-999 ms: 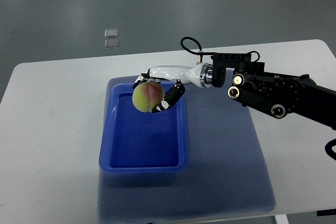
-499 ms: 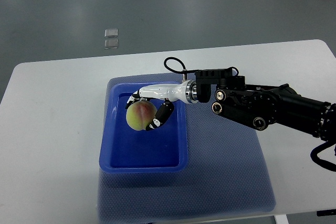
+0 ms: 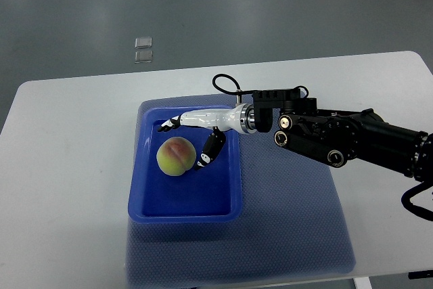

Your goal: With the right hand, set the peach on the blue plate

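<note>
Peach (image 3: 176, 157) is sitting in the blue plate (image 3: 152, 202) now, right hand (image 3: 191, 135) hovering just above it, fingers spread and holding nothing.

Setting, as I read it from my console: robotics lab or test bay. Evidence: plain white table (image 3: 81, 167) on a bare grey floor (image 3: 203, 11), blue mesh mat (image 3: 291, 221), black robot arm (image 3: 352, 141), no household furnishings.
</note>
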You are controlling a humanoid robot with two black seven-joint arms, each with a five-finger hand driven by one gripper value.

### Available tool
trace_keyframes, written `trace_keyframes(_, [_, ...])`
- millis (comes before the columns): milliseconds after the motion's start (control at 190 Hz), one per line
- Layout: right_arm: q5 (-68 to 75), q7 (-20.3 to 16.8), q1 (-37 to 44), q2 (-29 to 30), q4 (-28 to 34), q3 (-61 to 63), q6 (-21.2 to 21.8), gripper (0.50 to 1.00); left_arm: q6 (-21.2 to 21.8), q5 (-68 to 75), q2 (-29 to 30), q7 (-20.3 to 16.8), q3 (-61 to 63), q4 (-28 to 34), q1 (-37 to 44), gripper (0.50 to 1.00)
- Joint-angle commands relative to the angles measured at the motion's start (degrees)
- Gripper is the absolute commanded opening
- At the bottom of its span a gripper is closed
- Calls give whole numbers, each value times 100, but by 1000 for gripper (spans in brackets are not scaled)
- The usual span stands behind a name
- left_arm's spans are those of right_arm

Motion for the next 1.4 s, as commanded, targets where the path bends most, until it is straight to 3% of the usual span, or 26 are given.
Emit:
trace_keyframes(0, [178, 17, 37, -73, -11, 95, 6, 924, -1, 0, 0, 0, 0, 0, -1, 1000])
trace_keyframes(100, [389, 17, 28, -161, -11, 148, 6, 924, 8, 0, 0, 0, 0, 0, -1, 1000])
trace_keyframes(352, [2366, -27, -244, -442, -55, 957, 313, 924, -1, 0, 0, 0, 0, 0, 8, 1000])
trace_keyframes(368, [2954, -44, -499, -512, -160, 1220, 339, 926, -1, 0, 0, 0, 0, 0, 7, 1000])
trace_keyframes(626, [4265, -44, -1070, -530, -565, 1695, 366, 924, -1, 0, 0, 0, 0, 0, -1, 1000])
trace_keyframes(862, [6365, -44, -1562, -556, -881, 1774, 278, 926, -1, 0, 0, 0, 0, 0, -1, 1000])
trace_keyframes(1067, [7288, -132, -1765, -706, -881, 1897, 331, 926, -1, 0, 0, 0, 0, 0, -1, 1000])
trace_keyframes(1393, [7341, -97, -1861, -750, -881, 1985, 322, 928, -1, 0, 0, 0, 0, 0, -1, 1000])
